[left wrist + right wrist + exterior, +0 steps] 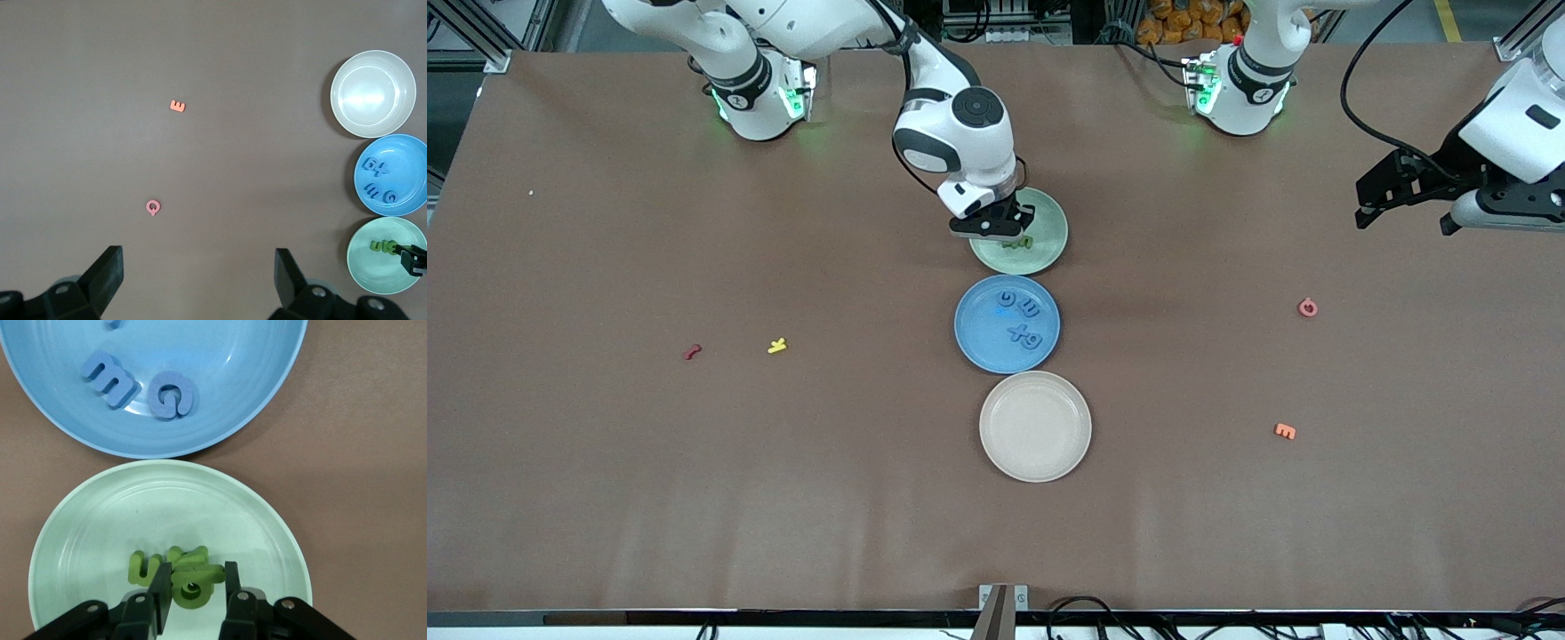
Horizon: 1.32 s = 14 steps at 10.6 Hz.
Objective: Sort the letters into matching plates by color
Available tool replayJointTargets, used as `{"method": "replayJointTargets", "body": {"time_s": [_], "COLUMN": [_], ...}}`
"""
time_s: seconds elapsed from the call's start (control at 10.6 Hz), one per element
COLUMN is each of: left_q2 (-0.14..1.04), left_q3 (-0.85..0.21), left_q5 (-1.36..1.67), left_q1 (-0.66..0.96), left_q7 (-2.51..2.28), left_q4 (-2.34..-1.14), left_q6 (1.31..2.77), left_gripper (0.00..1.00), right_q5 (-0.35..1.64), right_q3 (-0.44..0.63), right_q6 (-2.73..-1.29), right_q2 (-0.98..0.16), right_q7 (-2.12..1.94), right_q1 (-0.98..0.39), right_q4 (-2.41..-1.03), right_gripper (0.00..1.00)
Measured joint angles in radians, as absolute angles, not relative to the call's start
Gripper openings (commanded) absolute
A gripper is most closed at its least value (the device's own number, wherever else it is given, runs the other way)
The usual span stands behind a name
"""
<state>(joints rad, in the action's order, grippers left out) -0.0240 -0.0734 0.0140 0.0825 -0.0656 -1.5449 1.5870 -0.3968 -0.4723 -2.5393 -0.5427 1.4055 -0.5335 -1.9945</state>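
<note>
Hanging low over the green plate (1049,233), the right claw (193,590) has its fingers (160,587) pinched on a green letter (192,588), round with a hole; whether that letter touches the plate floor I cannot tell. More green letters (150,567) lie bunched against it in the same plate, partly hidden by the fingers, so their count and shapes are unclear; from the front view the claw body covers most of them and part of the plate rim. Three plates sit in a row down the desk's middle: green nearest the robots' edge, blue plate (1007,324) next, rims almost touching, beige plate (1035,427) nearest the front camera's edge. Four blue letters (1021,322) lie in the blue plate; the right wrist view cuts off all but two. Left claw (200,277) waits spread wide, holding nothing, over the left arm's end of the desk; its fingertips show in full in its own wrist view. Loose on the desk: pink letter (1307,308) and orange letter (1284,431) toward the left arm's end, yellow letter (777,346) and dark red letter (691,352) toward the right arm's end, the red one too small to read.
</note>
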Motion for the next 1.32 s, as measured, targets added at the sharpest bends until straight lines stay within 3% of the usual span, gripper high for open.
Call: {"method": "replayJointTargets", "body": {"time_s": [0.19,0.66,1.32], "left_q2": [-0.024,-0.023,-0.022], "left_q3": [-0.073,-0.073,-0.073], "left_q5": [0.014,0.014,0.014], "left_q1": [0.082,0.082,0.083], "left_q7": [-0.066,-0.066,-0.066], "left_q4": [-1.545,-1.545,-1.545], "left_q6": [1.587,1.587,1.587], "left_gripper": [1.0,1.0,1.0], "right_q5": [-0.397,-0.397,-0.398], "right_q3": [-0.472,-0.472,-0.465], "right_q6": [-2.539,-2.539,-2.534], "right_q2": [-0.555,-0.564,-0.567], "right_q7": [1.406,1.423,1.425], "right_q1": [-0.538,-0.551,-0.55], "right_q4": [-1.979,-1.97,-1.959], "right_gripper": [0.16,0.64,0.67]}}
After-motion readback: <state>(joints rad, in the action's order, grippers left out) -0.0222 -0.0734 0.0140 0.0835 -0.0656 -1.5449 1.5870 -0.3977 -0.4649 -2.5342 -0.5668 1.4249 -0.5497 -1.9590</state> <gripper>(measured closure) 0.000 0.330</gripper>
